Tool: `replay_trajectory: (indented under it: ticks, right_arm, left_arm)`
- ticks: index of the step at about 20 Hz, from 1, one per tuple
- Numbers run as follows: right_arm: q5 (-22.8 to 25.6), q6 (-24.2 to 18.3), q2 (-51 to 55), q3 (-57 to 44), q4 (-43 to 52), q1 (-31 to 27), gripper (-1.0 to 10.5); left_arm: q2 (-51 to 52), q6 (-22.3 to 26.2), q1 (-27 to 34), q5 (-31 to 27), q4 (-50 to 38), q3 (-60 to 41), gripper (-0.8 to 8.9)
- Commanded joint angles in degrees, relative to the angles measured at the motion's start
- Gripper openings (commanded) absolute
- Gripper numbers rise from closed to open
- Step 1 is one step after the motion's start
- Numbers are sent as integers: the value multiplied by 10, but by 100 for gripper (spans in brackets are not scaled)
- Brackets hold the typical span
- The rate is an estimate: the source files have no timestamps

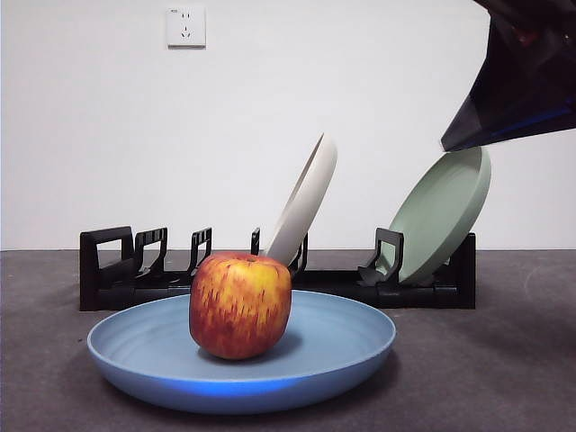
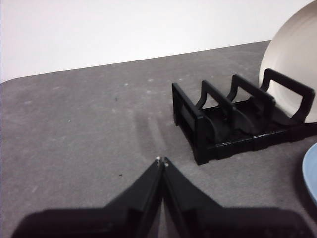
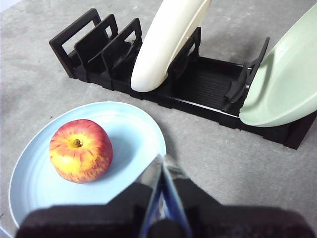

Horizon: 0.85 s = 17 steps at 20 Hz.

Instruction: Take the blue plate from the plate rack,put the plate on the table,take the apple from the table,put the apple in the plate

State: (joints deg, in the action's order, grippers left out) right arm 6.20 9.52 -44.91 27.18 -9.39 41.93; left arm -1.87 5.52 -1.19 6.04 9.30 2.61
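Observation:
The blue plate (image 1: 342,346) lies flat on the table in front of the plate rack (image 1: 423,292). The apple (image 1: 239,304) sits upright in the plate, near its middle; it also shows in the right wrist view (image 3: 80,150) on the plate (image 3: 133,131). My right gripper (image 3: 162,159) is shut and empty, raised to the right of the blue plate; its arm shows dark at the front view's top right (image 1: 526,72). My left gripper (image 2: 161,161) is shut and empty, raised over bare table beside the rack's end (image 2: 198,126).
A cream-white plate (image 1: 306,198) leans in the rack's middle slots and a sage-green plate (image 1: 441,211) leans at its right end. Several slots at the rack's left end (image 1: 135,256) hold nothing. A wall socket (image 1: 185,26) is on the white wall.

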Motion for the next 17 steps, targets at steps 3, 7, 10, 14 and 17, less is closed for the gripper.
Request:
replay_trajectory:
  ticks: [3,7,10,14,17]
  right_arm:
    - [2,5,1,-1,3,1,1]
    - [2,5,1,-1,3,1,1]
    - [2,5,1,-1,3,1,1]
    - [2,5,1,-1,3,1,1]
    - [2,5,1,-1,3,1,1]
  left_arm:
    - [18,-28,10,1,7,-24,-3]
    - [18,-39,10,2,8,-24,-3]
    - [18,-39,10,1,8,-24,-3]
    - [18,-39,10,1,8,-24,-3]
    - [18,-39,10,1,8,-24,-3]
